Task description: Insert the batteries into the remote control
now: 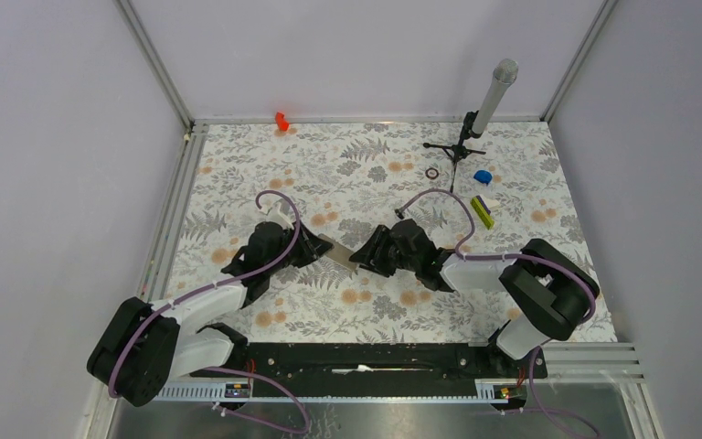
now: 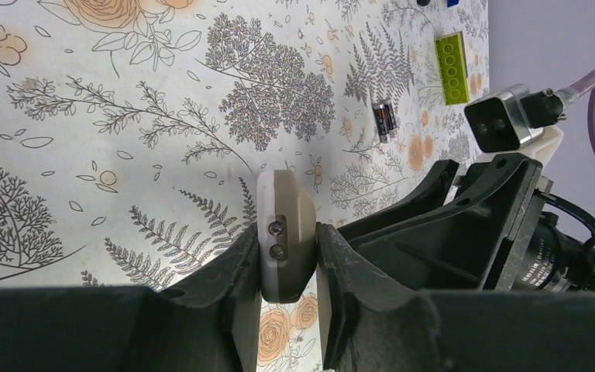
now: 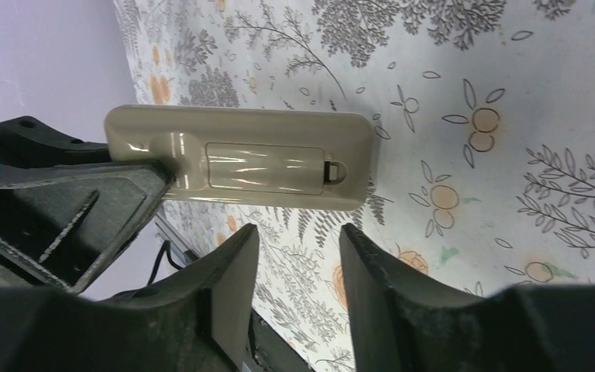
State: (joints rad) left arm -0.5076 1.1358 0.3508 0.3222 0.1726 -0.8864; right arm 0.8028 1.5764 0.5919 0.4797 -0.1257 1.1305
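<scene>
**Remote held aloft, cover unopened.** The remote (image 3: pixel 240 159) hangs over the middle of the table (image 2: pixel 124 77), its back face turned toward the right arm. The left gripper (image 2: pixel 287 236) is clamped on one short end, and the rest juts out unsupported. The right gripper (image 3: pixel 298 236) sits close to the free end, jaws apart with nothing between them. The battery cover (image 3: pixel 267 167) is still shut, its latch (image 3: pixel 333 170) toward the free end. The two batteries (image 2: pixel 385 120) lie side by side on the table, touching, well apart from the remote and near the yellow-green bar (image 2: pixel 453 66).

**Likely hazards.**
- A push on the latch would act far from the clamped end, so the remote could pivot or slip out of the pads.
- The cover, once freed, could drop to the table.
- The batteries are slim and round. Pinching one may set its neighbour rolling, since the two touch.
</scene>
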